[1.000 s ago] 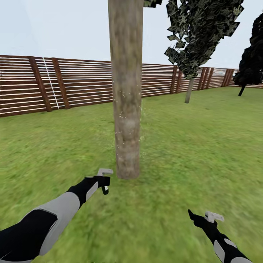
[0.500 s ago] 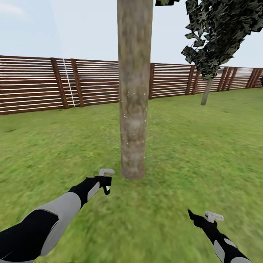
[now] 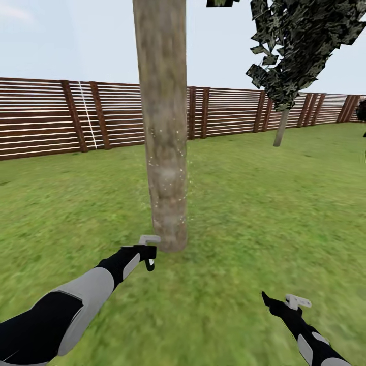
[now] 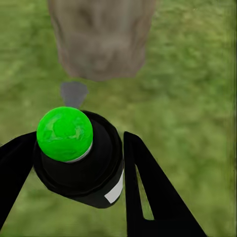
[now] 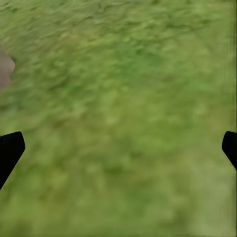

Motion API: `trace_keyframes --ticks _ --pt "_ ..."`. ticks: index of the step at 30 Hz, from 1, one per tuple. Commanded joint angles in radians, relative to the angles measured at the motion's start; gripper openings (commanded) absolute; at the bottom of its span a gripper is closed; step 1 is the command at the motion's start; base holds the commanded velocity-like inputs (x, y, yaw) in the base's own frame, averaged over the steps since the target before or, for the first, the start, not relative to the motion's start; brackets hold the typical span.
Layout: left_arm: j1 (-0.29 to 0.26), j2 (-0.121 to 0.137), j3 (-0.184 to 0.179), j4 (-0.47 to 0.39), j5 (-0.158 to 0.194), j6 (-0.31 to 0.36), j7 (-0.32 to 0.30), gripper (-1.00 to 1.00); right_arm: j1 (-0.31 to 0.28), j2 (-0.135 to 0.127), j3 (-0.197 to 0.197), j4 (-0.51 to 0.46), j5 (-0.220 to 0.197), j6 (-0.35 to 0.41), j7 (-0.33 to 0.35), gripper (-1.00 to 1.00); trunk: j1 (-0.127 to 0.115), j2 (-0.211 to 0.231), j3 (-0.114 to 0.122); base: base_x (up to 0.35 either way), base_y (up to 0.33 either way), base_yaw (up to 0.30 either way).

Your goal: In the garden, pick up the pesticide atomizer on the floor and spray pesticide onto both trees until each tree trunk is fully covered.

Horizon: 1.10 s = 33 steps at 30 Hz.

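- The left tool (image 3: 147, 252) reaches forward over the grass, low and just near of the tree trunk (image 3: 163, 127) base — nearly touching it in the head view.
- In the left wrist view the left tool (image 4: 74, 163) pinches the pesticide atomizer (image 4: 79, 158): a squat black body with a round green cap on top, a black finger (image 4: 148, 192) pressed against each side.
- Beyond the atomizer in that view, the foot of the trunk (image 4: 101, 39) stands blurred and close, with a small grey patch on the grass between them.
- The trunk is a thick grey-brown mottled column rising out of the top of the head view; fine pale specks dot its middle and lower part and the air just beside it.
- The right tool (image 3: 277, 305) hangs low at the near right, well apart from the trunk, over bare lawn (image 3: 264, 213).
- In the right wrist view its two black fingertips (image 5: 10, 150) sit at opposite edges — spread wide, with only grass (image 5: 123, 113) between them.
- A brown slatted fence (image 3: 51, 119) runs across the far side of the garden.
- A dark-leaved tree (image 3: 292, 46) with a thin pale stem stands far right, near the fence.
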Motion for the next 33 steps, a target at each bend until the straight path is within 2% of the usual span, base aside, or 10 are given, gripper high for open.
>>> trace_keyframes --ticks 1,18,19,21,22,24,26,28,30,33 --pt "0.0 0.0 0.0 0.0 0.0 0.0 0.0 -1.0 0.0 0.0 0.0 0.0 0.0 0.0 0.0 1.0 0.0 0.0 0.0 0.0 -0.322 -0.012" --pt "0.0 0.0 0.001 0.001 0.001 0.0 0.0 -1.0 0.0 -0.001 -0.001 0.0 0.0 0.0 0.0 1.0 0.0 0.0 0.0 0.0 -0.321 0.205" --pt "0.0 -0.004 0.001 0.0 0.001 -0.001 0.0 -1.0 0.0 -0.001 -0.001 0.0 0.0 0.0 0.0 1.0 0.0 0.0 0.0 0.0 -0.108 0.007" --pt "0.0 -0.036 0.004 -0.023 -0.002 0.008 0.003 -1.0 0.0 -0.001 -0.001 0.0 0.0 0.0 0.0 1.0 0.0 0.0 0.0 0.0 -0.023 0.001" --pt "-0.001 -0.042 0.005 -0.08 -0.004 0.059 0.013 -1.0 0.0 -0.001 -0.001 0.0 0.0 0.0 0.0 1.0 0.0 0.0 0.0 0.0 -0.005 0.0" --pt "-0.004 -0.046 0.006 -0.227 -0.005 0.265 0.05 -1.0 0.0 -0.001 -0.001 0.0 0.0 0.0 0.0 1.0 0.0 0.0 0.0 0.0 -0.002 0.0" --pt "-0.007 -0.048 0.006 -0.444 -0.005 0.483 0.127 -1.0 0.0 -0.001 -0.001 0.0 0.0 0.0 0.0 1.0 0.0 0.0 0.0 0.0 0.0 0.0" --pt "-0.018 -0.048 0.006 -0.542 -0.006 0.614 0.143 -1.0 0.0 -0.001 -0.001 0.0 0.0 0.0 0.0 1.0 0.0 0.0 0.0 0.0 0.0 0.0" --pt "-0.039 -0.048 0.006 -0.62 -0.007 0.708 0.148 -1.0 0.0 -0.001 -0.001 0.0 0.0 0.0 0.0 1.0 0.0 0.0 0.0 0.0 0.0 0.0" --pt "-0.148 -0.05 0.006 -0.651 -0.007 0.75 0.152 -1.0 0.0 -0.001 -0.001 0.0 0.0 0.0 0.0 1.0 0.0 0.0 0.0 0.0 0.0 0.0"
